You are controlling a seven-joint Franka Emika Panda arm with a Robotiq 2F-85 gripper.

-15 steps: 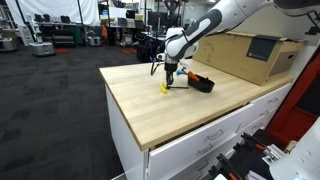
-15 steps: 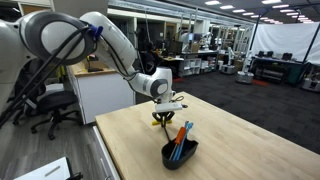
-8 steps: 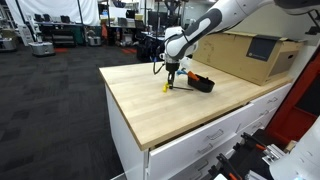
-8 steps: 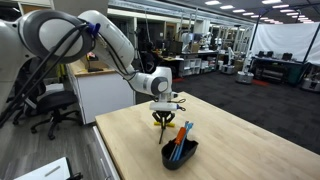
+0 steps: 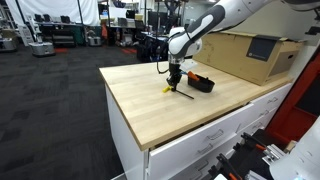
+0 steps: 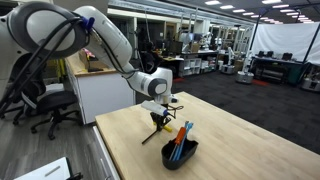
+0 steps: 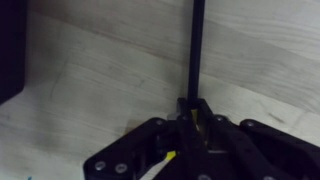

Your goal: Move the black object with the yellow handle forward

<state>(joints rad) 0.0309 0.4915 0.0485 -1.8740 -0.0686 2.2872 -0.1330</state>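
The black tool with the yellow handle [image 5: 178, 92] is a slim black shaft with a yellow end. It slants down to the wooden tabletop [image 5: 150, 105] and also shows in the other exterior view [image 6: 150, 134]. My gripper [image 5: 175, 80] is shut on its handle end just above the table, also seen in an exterior view [image 6: 157, 119]. In the wrist view the jaws [image 7: 192, 118] are closed around the shaft [image 7: 197, 45], with yellow showing between them. A chunkier black holder with orange and blue parts [image 5: 202, 83] sits close beside the gripper, also seen in an exterior view [image 6: 180, 151].
A large cardboard box [image 5: 250, 55] stands on the table behind the holder. The table's front edge [image 5: 200, 125] has white drawers below it. Office chairs [image 6: 50, 105] and a white cabinet [image 6: 100, 90] stand beyond the table.
The gripper has shifted slightly toward the black holder. The tool is still at a slant, and its black shaft still stretches out along the tabletop.
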